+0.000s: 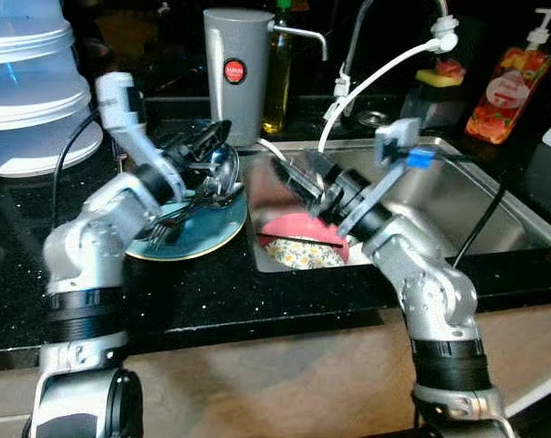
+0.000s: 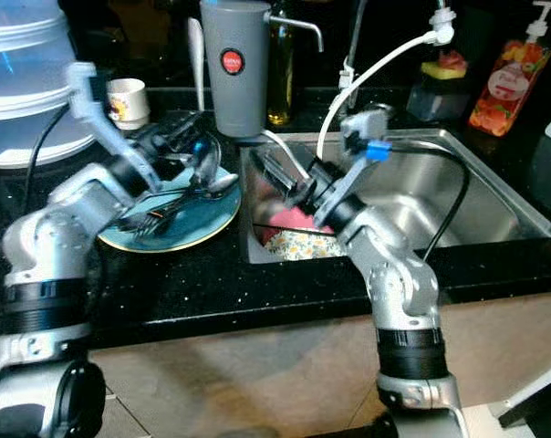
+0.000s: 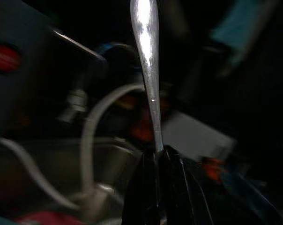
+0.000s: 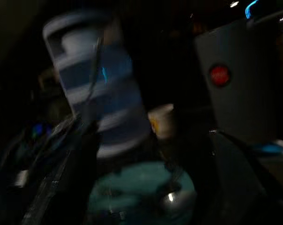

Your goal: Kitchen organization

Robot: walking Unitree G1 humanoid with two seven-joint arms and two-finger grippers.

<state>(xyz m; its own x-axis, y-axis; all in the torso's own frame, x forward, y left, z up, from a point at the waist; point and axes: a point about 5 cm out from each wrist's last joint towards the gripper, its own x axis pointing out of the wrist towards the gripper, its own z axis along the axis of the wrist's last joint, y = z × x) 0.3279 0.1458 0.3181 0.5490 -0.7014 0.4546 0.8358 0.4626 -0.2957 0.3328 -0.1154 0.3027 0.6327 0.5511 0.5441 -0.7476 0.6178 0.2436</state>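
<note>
My left gripper (image 3: 156, 161) is pinched tight on the handle of a shiny metal spoon (image 3: 147, 70), held well above the round teal plate (image 1: 207, 233), where a dark fork (image 1: 161, 228) and more cutlery lie below its fingers. My right gripper (image 1: 289, 173) hangs over the steel sink (image 1: 467, 196), above a pink bowl (image 1: 298, 228) and a floral dish (image 1: 303, 254); I cannot tell its finger state. A grey jug (image 1: 232, 73) stands beyond both.
</note>
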